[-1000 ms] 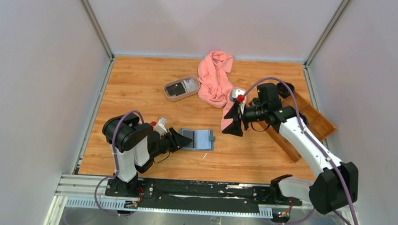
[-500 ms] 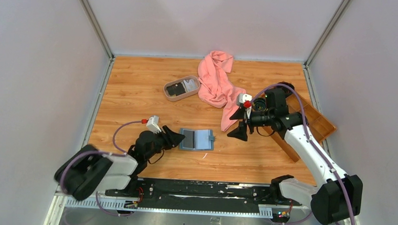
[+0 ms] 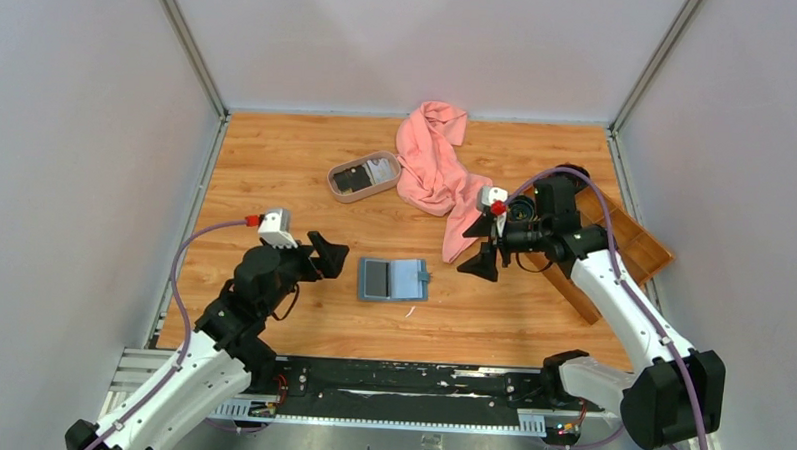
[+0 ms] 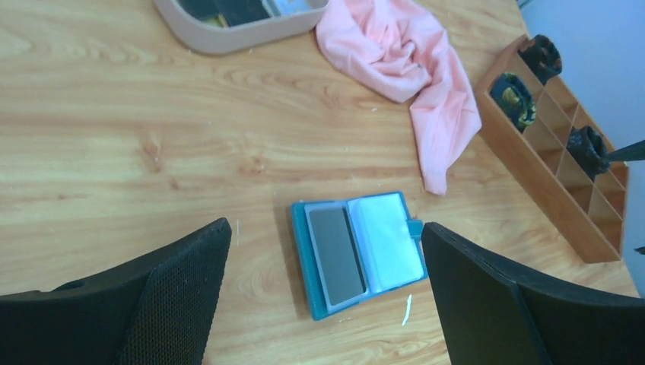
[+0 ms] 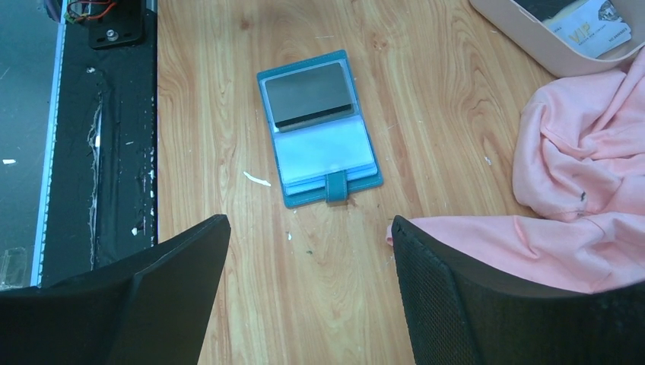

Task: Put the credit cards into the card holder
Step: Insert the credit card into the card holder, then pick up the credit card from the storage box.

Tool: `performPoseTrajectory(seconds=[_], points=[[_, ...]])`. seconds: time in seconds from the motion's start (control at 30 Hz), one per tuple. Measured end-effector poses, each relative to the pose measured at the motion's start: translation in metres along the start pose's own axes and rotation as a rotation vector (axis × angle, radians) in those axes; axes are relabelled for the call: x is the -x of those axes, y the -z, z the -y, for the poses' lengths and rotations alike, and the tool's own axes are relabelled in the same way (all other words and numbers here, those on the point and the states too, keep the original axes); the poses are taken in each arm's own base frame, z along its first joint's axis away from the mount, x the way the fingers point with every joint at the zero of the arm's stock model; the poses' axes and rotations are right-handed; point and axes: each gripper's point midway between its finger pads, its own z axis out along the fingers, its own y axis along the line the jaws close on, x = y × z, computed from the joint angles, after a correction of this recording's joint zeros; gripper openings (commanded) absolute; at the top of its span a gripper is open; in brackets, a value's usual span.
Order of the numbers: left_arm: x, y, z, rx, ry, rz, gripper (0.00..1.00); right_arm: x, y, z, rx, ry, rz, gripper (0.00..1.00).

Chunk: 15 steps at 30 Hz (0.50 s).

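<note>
One readable word
"VIP" is printed on a pale card lying in the beige tray.

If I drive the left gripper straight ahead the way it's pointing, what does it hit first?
Most likely not the open card holder: the open left gripper points nearly level and would pass above it. What it would hit first is unclear.
</note>
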Motion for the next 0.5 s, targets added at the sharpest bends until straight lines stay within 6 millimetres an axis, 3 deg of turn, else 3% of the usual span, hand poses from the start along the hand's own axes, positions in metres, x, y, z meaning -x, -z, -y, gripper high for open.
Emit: performPoseTrajectory(seconds=[0.13, 0.5], points=[[0.024, 0.007, 0.015, -0.021, -0.073, 0.000, 1.00, -0.001, 0.002, 0.003, -0.011, -0.003, 0.000, 0.82], [0.045, 0.002, 0.047, -0.094, -0.126, -0.051, 1.00, -0.011, 0.011, 0.010, -0.057, 0.018, -0.011, 0.82]])
